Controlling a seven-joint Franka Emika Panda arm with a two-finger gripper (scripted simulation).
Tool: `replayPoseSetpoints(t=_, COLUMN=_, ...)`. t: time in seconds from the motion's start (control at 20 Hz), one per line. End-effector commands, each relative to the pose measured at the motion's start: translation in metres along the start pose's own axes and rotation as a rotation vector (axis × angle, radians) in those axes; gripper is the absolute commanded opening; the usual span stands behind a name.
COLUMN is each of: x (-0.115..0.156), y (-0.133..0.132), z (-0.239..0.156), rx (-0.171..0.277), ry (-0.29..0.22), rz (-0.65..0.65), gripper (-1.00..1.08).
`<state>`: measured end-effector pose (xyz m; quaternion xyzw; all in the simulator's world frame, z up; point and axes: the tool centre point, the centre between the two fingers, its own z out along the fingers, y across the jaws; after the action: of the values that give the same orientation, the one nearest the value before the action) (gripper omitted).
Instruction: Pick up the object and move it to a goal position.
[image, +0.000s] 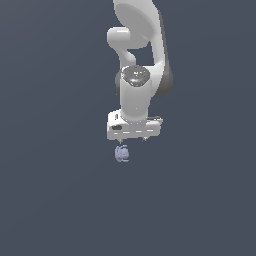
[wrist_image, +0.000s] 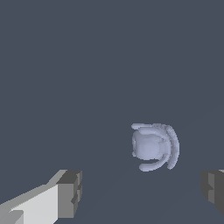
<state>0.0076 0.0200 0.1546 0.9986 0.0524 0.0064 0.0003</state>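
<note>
The object (image: 122, 153) is a small pale lavender-blue lumpy blob with curled ridged lobes, lying on the dark grey floor. In the exterior view it sits just below the white gripper (image: 131, 139), near its finger on the exterior view's left. In the wrist view the object (wrist_image: 153, 146) lies ahead of the gripper (wrist_image: 142, 192), between the lines of the two fingers but beyond the fingertips (wrist_image: 70, 192). The jaws stand wide apart and hold nothing. The gripper hangs a little above the floor, apart from the object.
The white Panda arm (image: 137, 60) rises behind the gripper toward the top of the exterior view. The flat dark grey floor (image: 50, 200) stretches all around.
</note>
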Motion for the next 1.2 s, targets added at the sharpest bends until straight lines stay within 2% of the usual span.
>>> replayPoseSetpoints(t=0.0, x=-0.001, y=0.012, z=0.015, rx=0.001, ry=-0.004, rz=-0.006, gripper=1.0)
replayPoseSetpoints(t=0.45, x=-0.005, y=0.047, z=0.061, rx=0.001, ry=-0.012, rz=-0.03, gripper=1.0)
replayPoseSetpoints(t=0.8, x=-0.006, y=0.049, z=0.066, rx=0.001, ry=-0.014, rz=-0.029, gripper=1.0)
replayPoseSetpoints(t=1.15, x=-0.007, y=0.049, z=0.099, rx=0.001, ry=-0.013, rz=-0.031, gripper=1.0)
